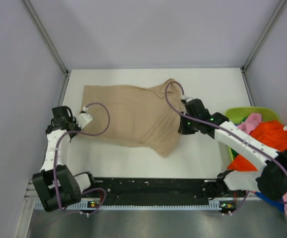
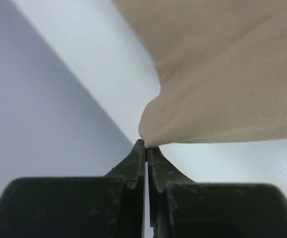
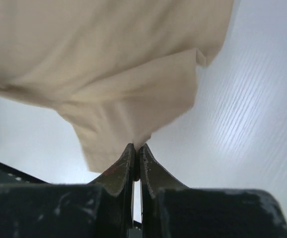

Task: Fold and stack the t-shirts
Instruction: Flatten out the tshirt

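The tan shirt [image 1: 128, 116] stretches across the bench [image 1: 203, 153] between both sets of jaws; the left jaws are pinched together on its corner, the right jaws on a fold opposite. Behind the right jaws, the arm half hides an orange shirt [image 1: 270, 135] and a pink shirt [image 1: 252, 121] in a basket [image 1: 240, 111].

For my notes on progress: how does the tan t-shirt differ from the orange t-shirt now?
The tan t-shirt is being lifted off the white table, while the orange t-shirt is bunched up at the lime-green basket. The left claw and the right claw each pinch an edge of the tan t-shirt; no claw holds the orange t-shirt. Both are plain cloth, and neither is folded yet.
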`<state>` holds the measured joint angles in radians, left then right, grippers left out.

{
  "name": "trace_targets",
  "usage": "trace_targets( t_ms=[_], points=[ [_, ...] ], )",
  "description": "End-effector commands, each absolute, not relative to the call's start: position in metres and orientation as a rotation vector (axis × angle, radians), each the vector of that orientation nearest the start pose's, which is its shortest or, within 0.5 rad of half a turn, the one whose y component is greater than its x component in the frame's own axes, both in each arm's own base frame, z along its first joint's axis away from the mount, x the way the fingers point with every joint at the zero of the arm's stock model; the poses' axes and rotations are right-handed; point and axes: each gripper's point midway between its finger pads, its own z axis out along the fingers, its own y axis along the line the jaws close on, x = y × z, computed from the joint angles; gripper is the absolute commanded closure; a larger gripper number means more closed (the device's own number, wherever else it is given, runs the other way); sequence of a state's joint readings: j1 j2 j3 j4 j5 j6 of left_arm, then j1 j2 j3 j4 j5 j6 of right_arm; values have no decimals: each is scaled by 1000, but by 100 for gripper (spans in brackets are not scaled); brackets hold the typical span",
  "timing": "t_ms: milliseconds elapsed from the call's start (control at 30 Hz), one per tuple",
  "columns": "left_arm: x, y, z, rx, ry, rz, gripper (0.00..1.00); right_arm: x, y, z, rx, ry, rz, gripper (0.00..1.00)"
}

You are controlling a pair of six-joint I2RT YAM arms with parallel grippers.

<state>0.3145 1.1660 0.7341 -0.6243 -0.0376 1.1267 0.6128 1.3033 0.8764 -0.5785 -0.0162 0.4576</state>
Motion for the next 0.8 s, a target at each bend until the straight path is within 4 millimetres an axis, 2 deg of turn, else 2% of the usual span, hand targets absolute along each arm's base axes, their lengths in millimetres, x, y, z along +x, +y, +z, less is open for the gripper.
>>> trace_targets(
  t_ms=[0,100,200,333,433,500,600,667,700,767],
  points=[
    [247,120,142,878,2451,527,100,250,174,220,-221,2300,400,100],
    [232,117,181,852,2420,563,100,236,148,283,-212,2170,366,100],
    [214,113,236,819,2347,634,100,213,120,344,-181,2059,354,100],
    [190,108,299,756,2277,700,100,180,92,386,-148,1976,372,100],
    [188,104,329,717,2218,713,100,175,86,395,-145,1953,367,100],
    [198,102,333,713,2189,692,100,189,88,391,-143,1966,311,100],
    [228,95,324,734,2135,607,100,230,94,387,-141,1958,193,100],
    [254,96,319,728,2112,565,100,273,106,384,-131,1960,201,100],
    [268,96,319,723,2099,548,100,292,118,388,-139,1942,280,100],
    [301,99,321,697,2066,530,100,342,120,396,-69,1904,354,100]
  ],
)
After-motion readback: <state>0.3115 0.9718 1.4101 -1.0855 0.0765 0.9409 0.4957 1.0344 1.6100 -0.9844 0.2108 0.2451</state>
